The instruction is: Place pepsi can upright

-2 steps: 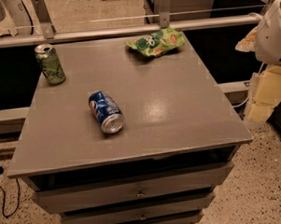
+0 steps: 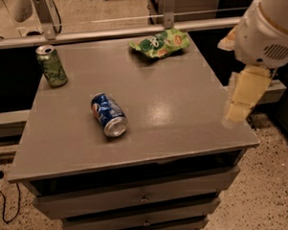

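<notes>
The pepsi can is dark blue with silver ends and lies on its side on the grey table top, left of centre, with its silver end facing the front edge. My gripper is a cream-coloured piece hanging below a white arm joint. It hovers over the table's right edge, far to the right of the can, and holds nothing that I can see.
A green can stands upright at the back left corner. A green snack bag lies at the back, right of centre. The table has drawers below its front edge. A metal rail runs behind the table.
The arm and gripper have moved left, from beside the table to over its right edge. The cans and the bag have not moved.
</notes>
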You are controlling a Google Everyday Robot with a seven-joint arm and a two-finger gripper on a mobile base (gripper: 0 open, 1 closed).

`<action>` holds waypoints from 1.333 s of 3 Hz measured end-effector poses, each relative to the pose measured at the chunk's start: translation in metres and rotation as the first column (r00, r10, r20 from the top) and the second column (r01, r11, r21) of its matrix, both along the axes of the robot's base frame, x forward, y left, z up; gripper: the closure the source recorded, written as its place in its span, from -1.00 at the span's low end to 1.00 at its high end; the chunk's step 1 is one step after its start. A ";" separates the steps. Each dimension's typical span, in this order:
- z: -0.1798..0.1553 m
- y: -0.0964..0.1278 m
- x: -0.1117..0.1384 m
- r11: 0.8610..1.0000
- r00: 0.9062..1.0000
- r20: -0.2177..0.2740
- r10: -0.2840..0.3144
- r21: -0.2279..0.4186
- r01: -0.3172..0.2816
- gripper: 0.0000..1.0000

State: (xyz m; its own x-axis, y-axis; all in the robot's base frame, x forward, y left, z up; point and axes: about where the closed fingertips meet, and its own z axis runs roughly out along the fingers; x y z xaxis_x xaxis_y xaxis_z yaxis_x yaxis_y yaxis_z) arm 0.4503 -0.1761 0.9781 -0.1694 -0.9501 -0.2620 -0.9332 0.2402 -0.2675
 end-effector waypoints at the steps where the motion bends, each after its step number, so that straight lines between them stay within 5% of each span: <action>1: -0.001 0.068 0.023 0.996 0.999 0.026 0.042 0.074 -0.044 -1.00; 3: -0.036 0.180 0.081 0.993 0.999 -0.030 -0.037 0.110 0.040 -1.00; 4: -0.072 0.204 0.107 0.982 0.981 -0.122 -0.153 0.092 0.164 -1.00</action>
State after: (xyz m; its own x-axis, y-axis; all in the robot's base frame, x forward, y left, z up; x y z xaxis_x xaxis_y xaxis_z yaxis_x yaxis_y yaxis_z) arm 0.5575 0.0282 0.9061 -0.3500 -0.8782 -0.3258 -0.9040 0.4079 -0.1283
